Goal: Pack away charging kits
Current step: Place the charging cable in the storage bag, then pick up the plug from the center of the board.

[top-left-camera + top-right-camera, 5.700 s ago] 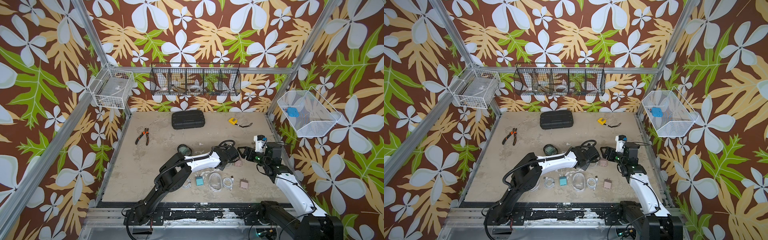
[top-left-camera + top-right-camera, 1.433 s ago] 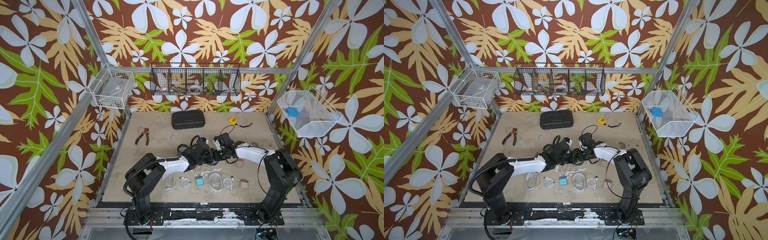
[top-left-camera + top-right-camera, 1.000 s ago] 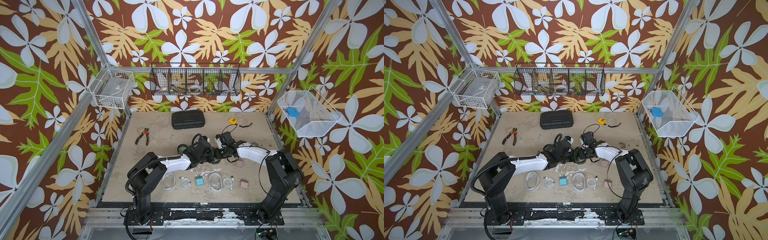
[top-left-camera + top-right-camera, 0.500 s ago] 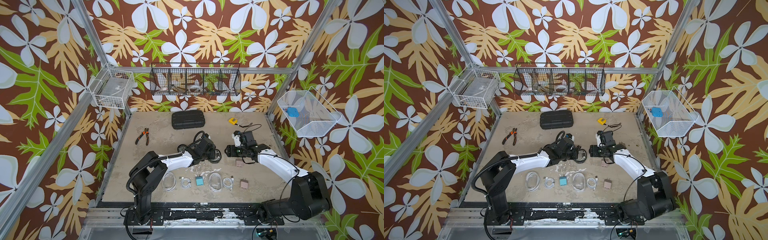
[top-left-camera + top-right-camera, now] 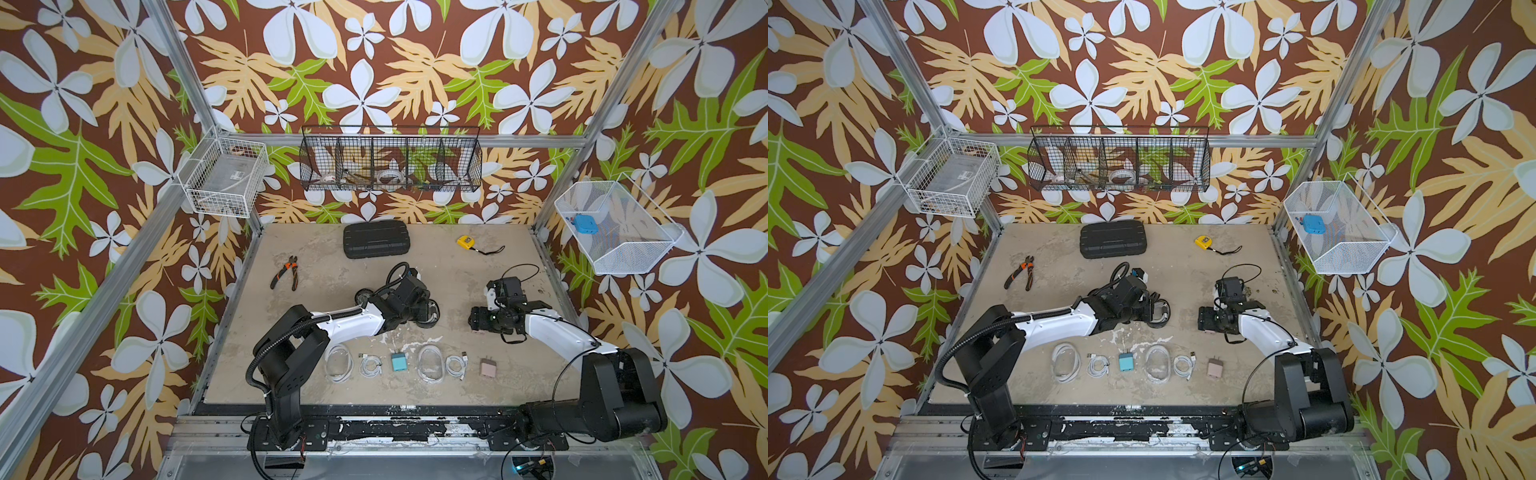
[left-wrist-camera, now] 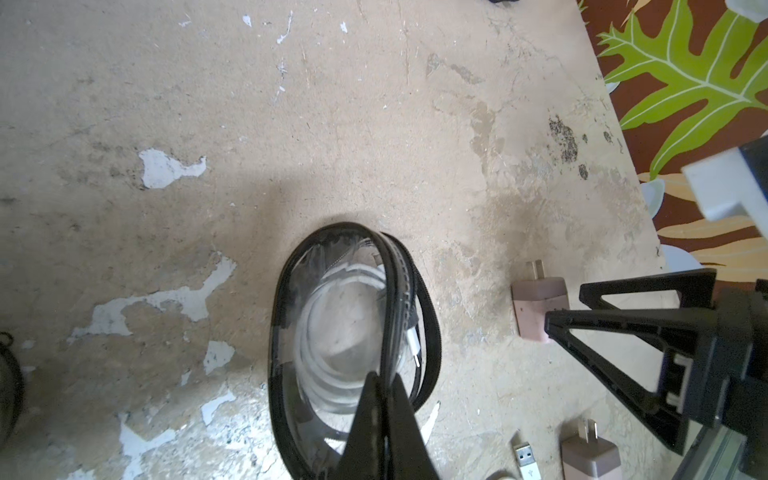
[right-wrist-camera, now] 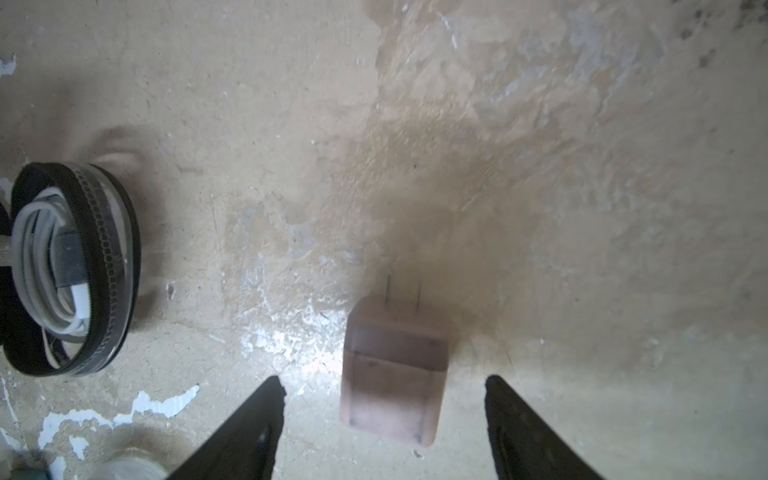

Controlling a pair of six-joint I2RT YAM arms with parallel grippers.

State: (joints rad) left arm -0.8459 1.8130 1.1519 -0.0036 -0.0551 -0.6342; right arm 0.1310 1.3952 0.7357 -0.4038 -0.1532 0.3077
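Black-rimmed case [image 6: 277, 332] holding white cable [image 6: 309, 353], black basket [image 5: 457, 166] apparently holding coils [image 5: 390, 176]

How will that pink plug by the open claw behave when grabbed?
The pink plug looks like a rigid block with flat sides, so it probably keeps its shape and won't roll. Its smooth, rounded edges might slip if pinched off-centre.

Black ribbed case [image 5: 376, 240], pliers [image 5: 286, 273], tape measure [image 5: 466, 241]
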